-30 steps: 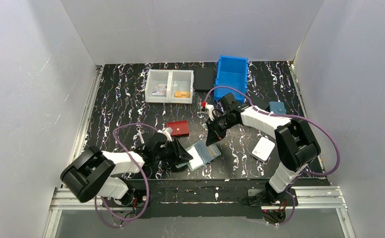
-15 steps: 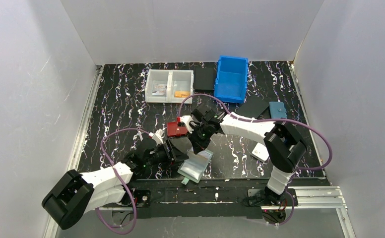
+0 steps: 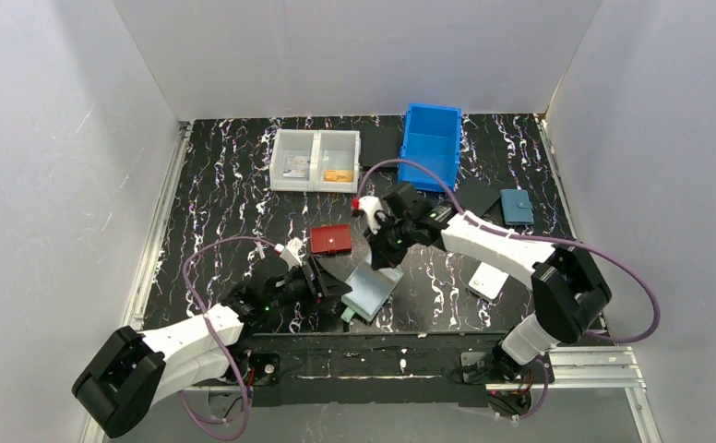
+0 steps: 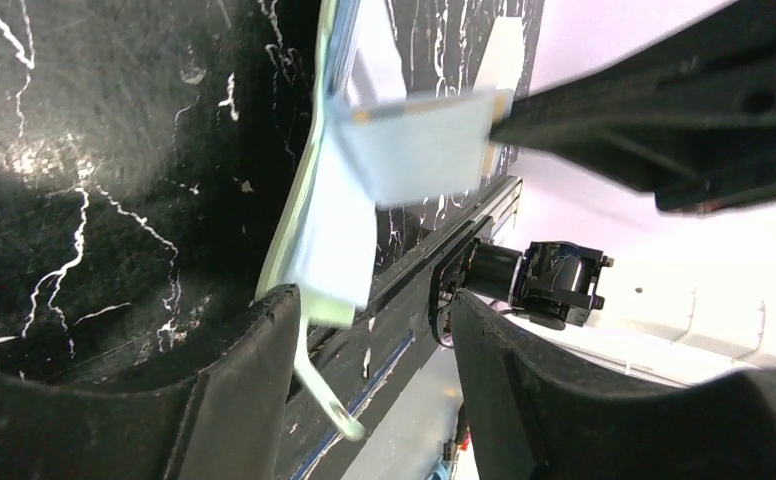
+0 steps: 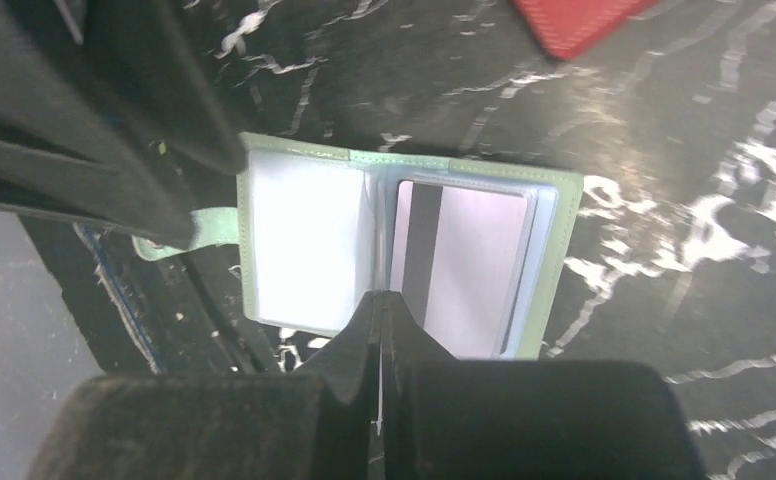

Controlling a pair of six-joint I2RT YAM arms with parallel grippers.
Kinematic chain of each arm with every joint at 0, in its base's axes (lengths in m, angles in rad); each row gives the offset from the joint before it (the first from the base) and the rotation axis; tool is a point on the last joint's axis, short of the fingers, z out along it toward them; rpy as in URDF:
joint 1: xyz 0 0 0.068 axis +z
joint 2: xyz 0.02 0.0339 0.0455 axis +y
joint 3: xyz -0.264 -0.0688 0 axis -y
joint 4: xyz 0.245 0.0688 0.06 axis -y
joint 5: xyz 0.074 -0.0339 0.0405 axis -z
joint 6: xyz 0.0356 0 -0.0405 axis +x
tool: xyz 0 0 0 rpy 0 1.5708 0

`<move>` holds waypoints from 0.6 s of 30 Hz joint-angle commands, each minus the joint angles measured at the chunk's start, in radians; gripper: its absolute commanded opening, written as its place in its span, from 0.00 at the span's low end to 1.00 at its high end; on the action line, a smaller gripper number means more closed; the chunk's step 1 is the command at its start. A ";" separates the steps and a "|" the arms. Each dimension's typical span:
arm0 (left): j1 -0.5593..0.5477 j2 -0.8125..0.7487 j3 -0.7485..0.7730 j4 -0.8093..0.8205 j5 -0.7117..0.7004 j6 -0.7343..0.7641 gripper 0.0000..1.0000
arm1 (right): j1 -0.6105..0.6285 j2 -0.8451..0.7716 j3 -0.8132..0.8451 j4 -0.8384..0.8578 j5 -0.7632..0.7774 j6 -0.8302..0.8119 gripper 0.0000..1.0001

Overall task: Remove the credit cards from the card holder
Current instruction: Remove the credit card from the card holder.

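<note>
The sage-green card holder (image 3: 370, 291) hangs open in the air near the table's front edge, with its snap tab (image 4: 324, 400) pointing at the rail. In the right wrist view its right pocket (image 5: 474, 265) shows a pale card face with a dark strip. My right gripper (image 3: 387, 249) holds the holder (image 5: 304, 240) up. It is shut on the holder's inner sleeve, near the fold. My left gripper (image 3: 329, 286) is open beside the holder's left side. The holder's corner (image 4: 314, 250) rests against one finger (image 4: 234, 390).
A red wallet (image 3: 331, 240) lies just behind the holder, a white wallet (image 3: 489, 277) to the right and a teal one (image 3: 517, 207) further back. A clear two-compartment tray (image 3: 315, 160), a blue bin (image 3: 431, 146) and black pads (image 3: 380, 146) stand at the back.
The left gripper's jaws have spread wider. The holder was tilted up half a second ago and is still held up off the table. The right gripper has pulled back and up with it, still shut.
</note>
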 commanded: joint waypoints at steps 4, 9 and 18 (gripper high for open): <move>0.007 -0.026 0.131 -0.115 -0.042 0.115 0.56 | -0.108 -0.106 -0.073 0.082 0.008 0.038 0.01; 0.006 0.087 0.244 -0.121 -0.007 0.141 0.55 | -0.160 -0.133 -0.110 0.123 0.078 0.073 0.01; -0.034 0.312 0.383 -0.112 0.019 0.152 0.53 | -0.164 -0.121 -0.195 0.255 -0.081 0.180 0.01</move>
